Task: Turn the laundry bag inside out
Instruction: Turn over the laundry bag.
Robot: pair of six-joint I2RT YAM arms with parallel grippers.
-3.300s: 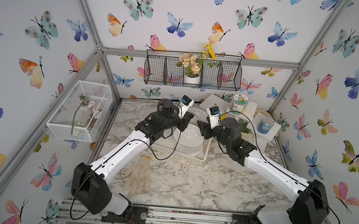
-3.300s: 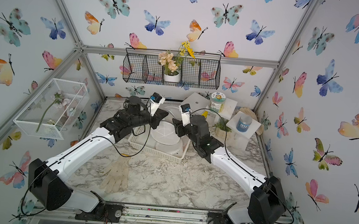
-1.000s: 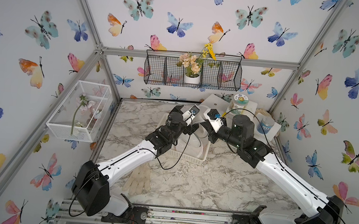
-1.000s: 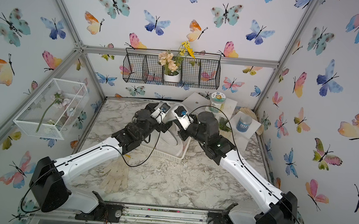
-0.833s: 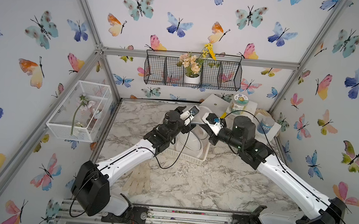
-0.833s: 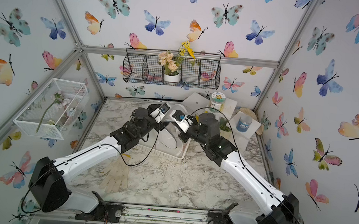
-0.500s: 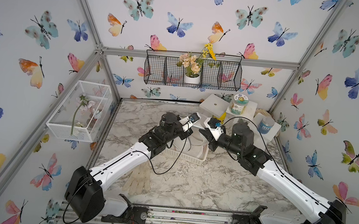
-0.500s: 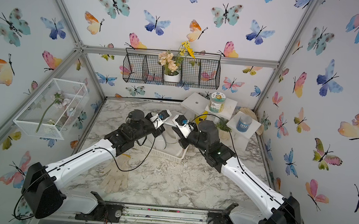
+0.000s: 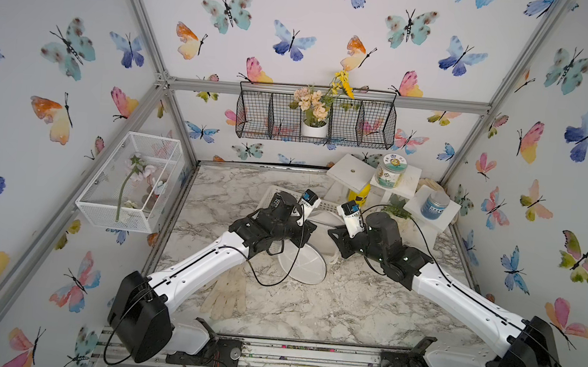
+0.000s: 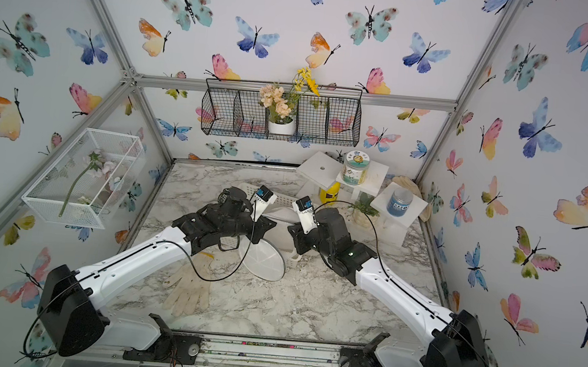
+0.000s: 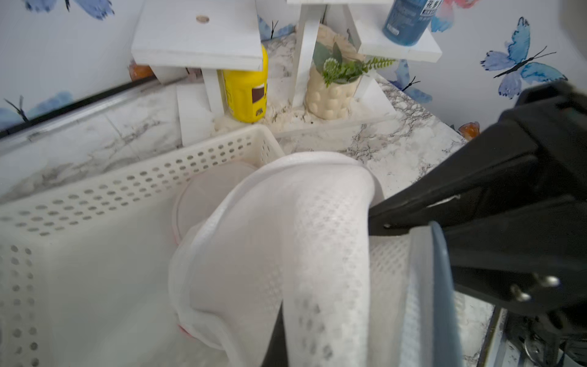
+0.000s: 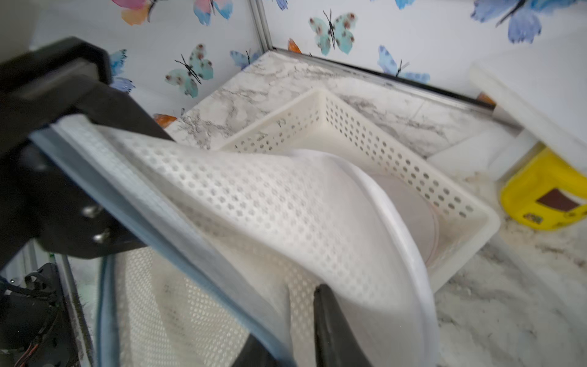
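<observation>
Marble table (image 9: 310, 309), toward its back edge: our left gripper (image 9: 312, 228) has just clamped onto the laundry bag (image 11: 286, 222) above the basket (image 11: 95, 197). The right gripper (image 9: 331, 233) sits narrow at the mesh, grip unclear. We judge a regrip underway.

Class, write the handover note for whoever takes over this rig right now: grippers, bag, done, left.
Left gripper: shut on the mesh of the laundry bag.
Right gripper: at the bag's edge; grip unclear.
Bag: held up between both, over the white basket, clear of it.
Done: bag lifted and gripped.
Left: pull the mesh through its opening; inversion not visibly finished.
</observation>
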